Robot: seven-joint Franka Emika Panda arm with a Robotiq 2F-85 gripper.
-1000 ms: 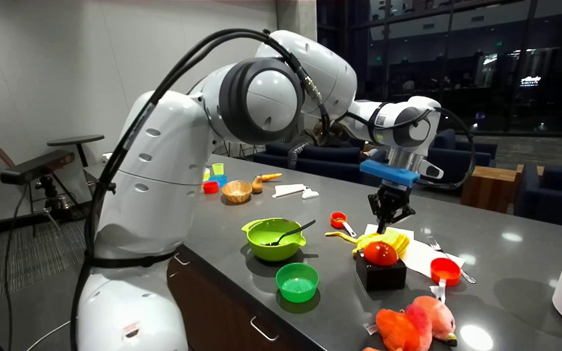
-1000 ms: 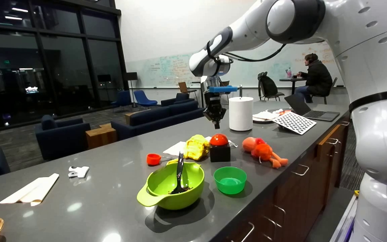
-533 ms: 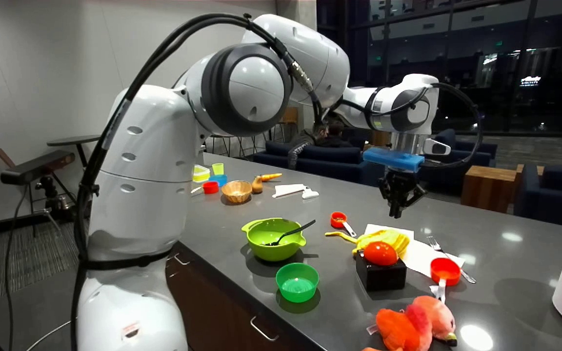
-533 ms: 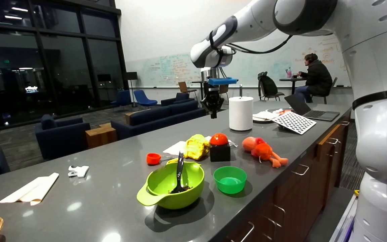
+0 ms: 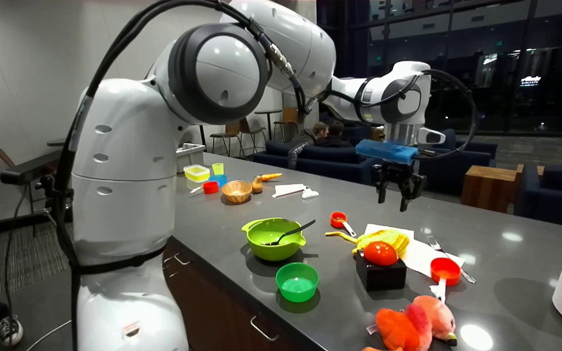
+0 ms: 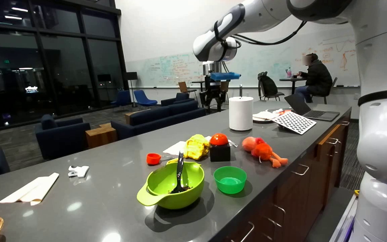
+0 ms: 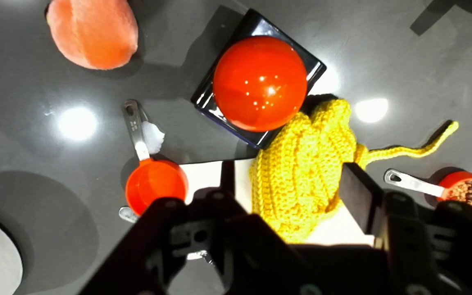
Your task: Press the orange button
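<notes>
claw (image 5: 392,203) higher than before (jaws now wide apart), orange button (image 5: 380,253) below and to one side

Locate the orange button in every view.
In an exterior view: orange button, right of centre, lower half.
In an exterior view: orange button, slightly right of and below centre.
Wrist view: orange button, upper half, slightly right.
Shared landmark: the yellow knitted item, close by in all three.
</notes>
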